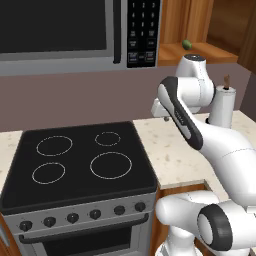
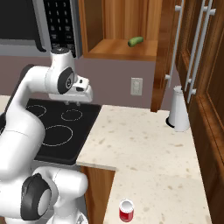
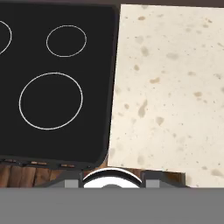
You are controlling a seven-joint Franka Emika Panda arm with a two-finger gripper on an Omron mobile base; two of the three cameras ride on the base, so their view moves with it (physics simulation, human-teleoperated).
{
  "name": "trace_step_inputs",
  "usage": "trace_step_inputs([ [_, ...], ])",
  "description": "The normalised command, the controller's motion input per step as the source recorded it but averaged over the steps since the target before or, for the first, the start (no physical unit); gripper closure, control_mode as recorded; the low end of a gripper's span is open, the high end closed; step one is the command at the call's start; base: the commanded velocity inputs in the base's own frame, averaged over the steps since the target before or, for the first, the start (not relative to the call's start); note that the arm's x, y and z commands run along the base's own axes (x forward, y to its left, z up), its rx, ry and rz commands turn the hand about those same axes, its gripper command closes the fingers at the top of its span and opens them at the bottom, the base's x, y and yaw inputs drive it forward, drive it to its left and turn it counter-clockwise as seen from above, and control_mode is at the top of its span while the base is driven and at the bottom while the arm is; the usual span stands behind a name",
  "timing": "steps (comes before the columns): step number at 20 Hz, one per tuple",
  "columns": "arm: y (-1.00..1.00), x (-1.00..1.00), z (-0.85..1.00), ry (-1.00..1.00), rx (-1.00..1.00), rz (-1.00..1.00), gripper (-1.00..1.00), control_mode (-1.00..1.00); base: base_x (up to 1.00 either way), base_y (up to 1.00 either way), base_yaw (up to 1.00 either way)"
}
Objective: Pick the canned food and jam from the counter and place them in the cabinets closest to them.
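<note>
A: One red can stands upright at the counter's near edge, well apart from the gripper.
B: And the claw?
A: Fingers together, empty, over the stove's edge; can lies toward the base, rightward.

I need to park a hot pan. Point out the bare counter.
The counter is bare between the stove and the white pitcher. Nearer the front edge stands the red can. Open cabinet shelf holds one green item.
</note>
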Motion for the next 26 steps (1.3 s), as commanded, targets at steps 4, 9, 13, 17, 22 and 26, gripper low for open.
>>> trace_step_inputs([
  [4,-0.03,0.0,0.0,0.0,0.0,-0.04,-1.0,-1.0,0.0,0.0,0.0],
  [9,-0.27,-0.06,-0.02,0.0,0.0,-0.08,-1.0,-1.0,0.0,0.0,0.0],
  [13,-0.42,-0.17,-0.09,0.0,0.0,-0.07,-1.0,-1.0,0.0,0.0,0.0],
  [17,-0.48,-0.32,-0.14,-0.01,0.0,-0.06,-1.0,-1.0,0.0,0.0,0.0],
  [22,-0.47,-0.52,-0.2,-0.05,0.0,-0.02,-1.0,-1.0,0.0,0.0,0.0],
  [26,-0.46,-0.61,-0.24,-0.07,0.0,-0.01,-1.0,-1.0,0.0,0.0,0.0],
])
